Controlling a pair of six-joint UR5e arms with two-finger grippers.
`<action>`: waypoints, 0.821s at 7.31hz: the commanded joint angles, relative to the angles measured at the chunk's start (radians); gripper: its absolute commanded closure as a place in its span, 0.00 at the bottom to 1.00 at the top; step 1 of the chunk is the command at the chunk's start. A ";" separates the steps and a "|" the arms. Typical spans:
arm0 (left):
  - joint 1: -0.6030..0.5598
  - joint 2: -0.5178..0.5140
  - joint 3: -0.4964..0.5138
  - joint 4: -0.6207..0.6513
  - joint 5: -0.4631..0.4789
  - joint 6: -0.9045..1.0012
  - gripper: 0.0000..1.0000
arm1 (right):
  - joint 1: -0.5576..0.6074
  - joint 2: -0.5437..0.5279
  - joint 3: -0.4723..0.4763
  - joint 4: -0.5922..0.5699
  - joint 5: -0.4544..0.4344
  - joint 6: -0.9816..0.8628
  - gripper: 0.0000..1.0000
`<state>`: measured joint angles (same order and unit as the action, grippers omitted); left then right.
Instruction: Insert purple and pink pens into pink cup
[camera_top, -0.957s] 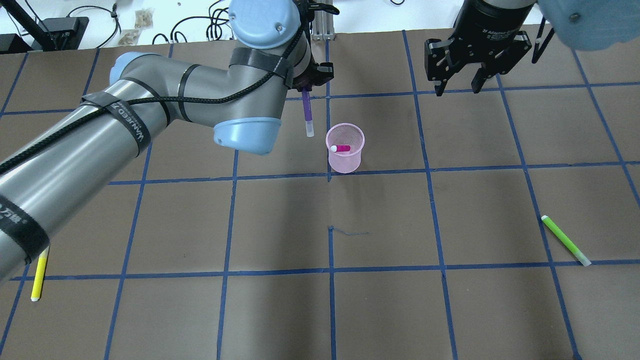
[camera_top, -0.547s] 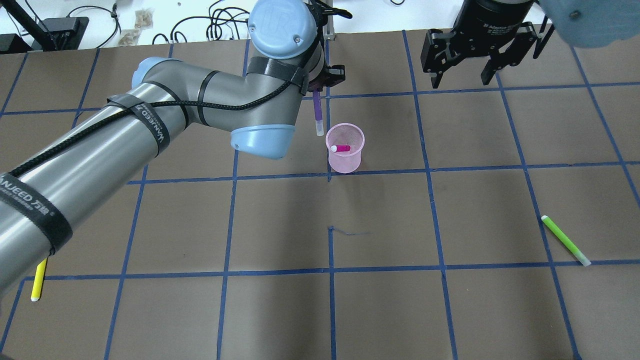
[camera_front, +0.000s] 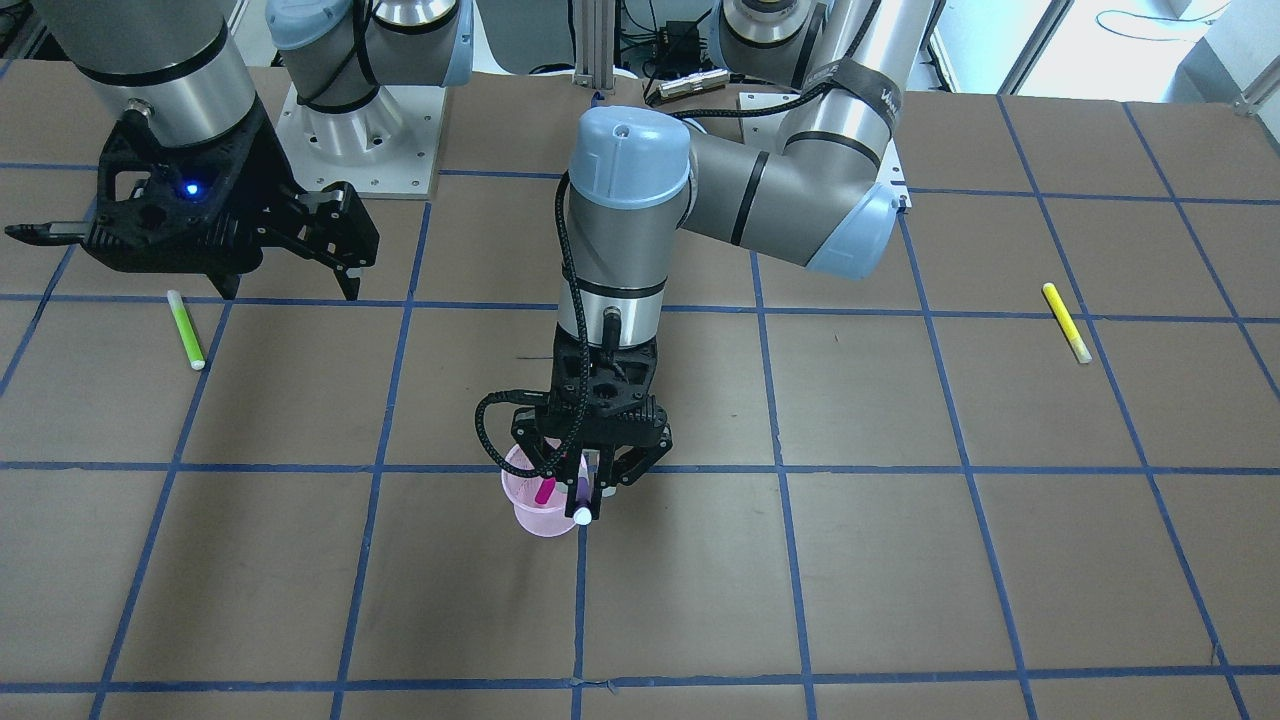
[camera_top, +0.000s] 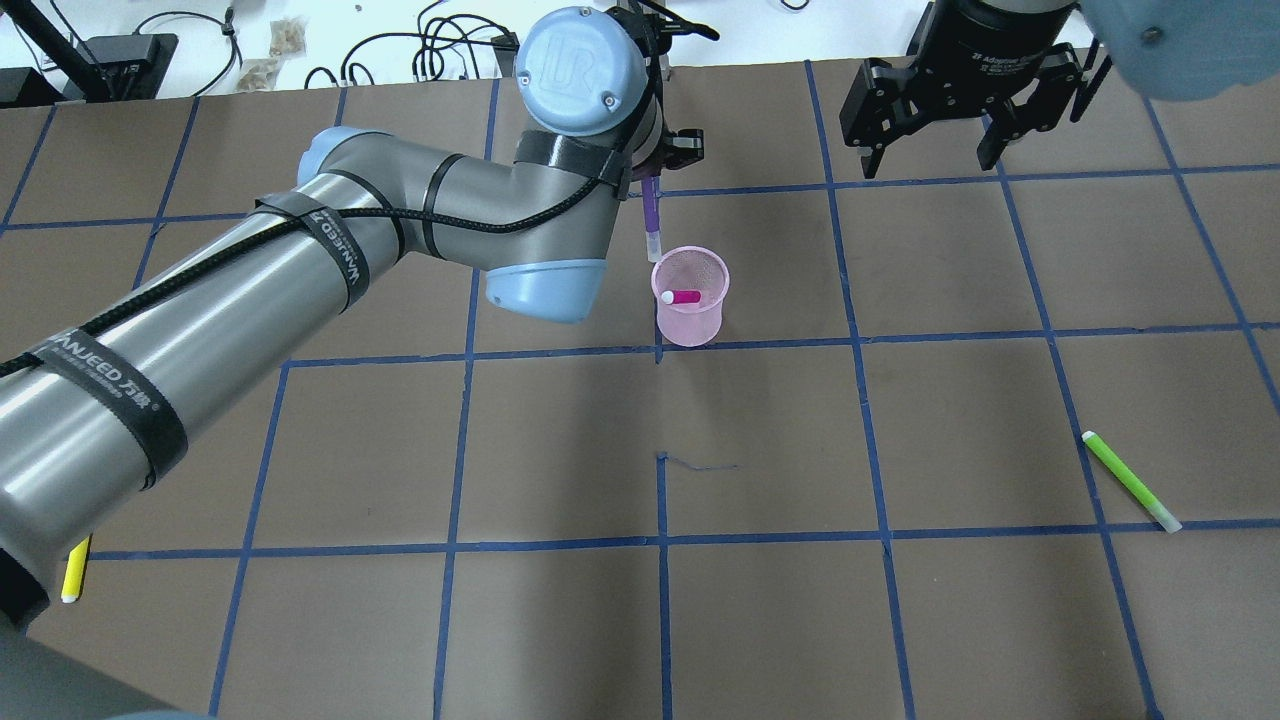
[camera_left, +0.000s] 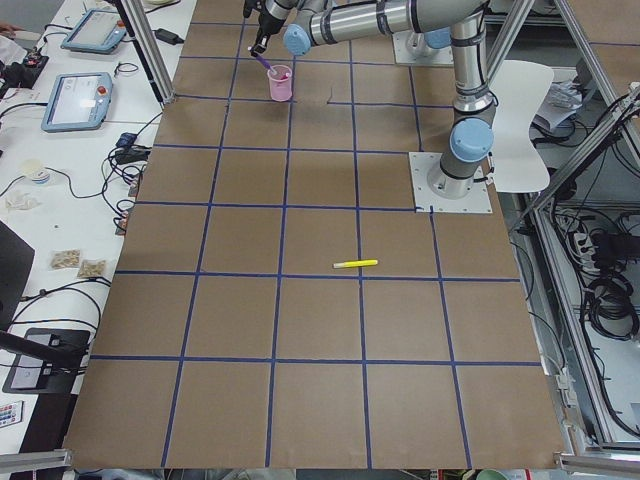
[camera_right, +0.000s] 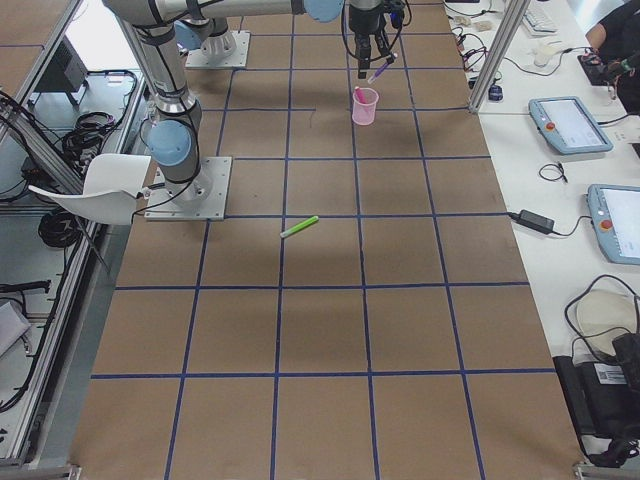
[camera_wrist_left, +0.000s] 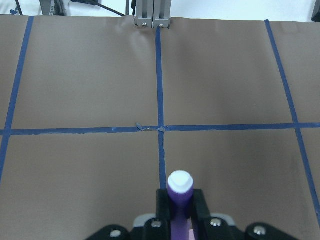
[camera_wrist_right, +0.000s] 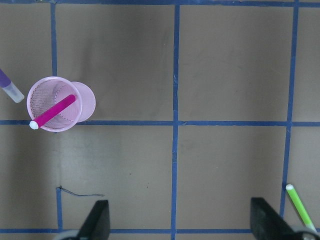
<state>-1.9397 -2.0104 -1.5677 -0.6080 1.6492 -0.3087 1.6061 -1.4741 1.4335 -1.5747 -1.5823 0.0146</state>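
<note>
The left end effector (camera_front: 588, 486) is closed on the purple pen (camera_top: 651, 213), which hangs tip-down with its white end just beside the rim of the pink cup (camera_top: 690, 327), outside it. The cup stands toward the tabletop's (camera_top: 760, 620) edge opposite the robot, and the pink pen (camera_top: 684, 297) leans inside it. The right end effector (camera_top: 932, 152) hangs wide open and empty, well apart from the cup.

A purple pen (camera_top: 651, 215) hung just off the pink cup (camera_top: 690, 315).
The left pincer (camera_top: 650, 182) gripped the purple pen, whose pale tip sat at the cup rim's 11 o'clock. A pink pen (camera_top: 684, 297) leaned inside the cup. The right pincer (camera_top: 930, 160) hovered, fingers spread, at 1 o'clock. On the counter (camera_top: 800, 620) a green pen (camera_top: 1132, 482) lay at 4 o'clock and a yellow pen (camera_top: 72, 575) at 8.
</note>
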 joint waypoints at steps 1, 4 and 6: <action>-0.021 -0.018 -0.011 0.025 0.000 0.014 1.00 | 0.000 0.000 0.001 -0.001 0.004 -0.001 0.00; -0.025 -0.030 -0.026 0.025 0.001 0.028 1.00 | 0.002 0.000 0.001 0.001 0.004 -0.001 0.00; -0.027 -0.033 -0.032 0.042 0.001 0.033 1.00 | 0.002 -0.002 0.001 0.002 0.004 -0.001 0.00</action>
<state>-1.9654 -2.0409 -1.5956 -0.5767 1.6510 -0.2811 1.6074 -1.4753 1.4343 -1.5736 -1.5791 0.0138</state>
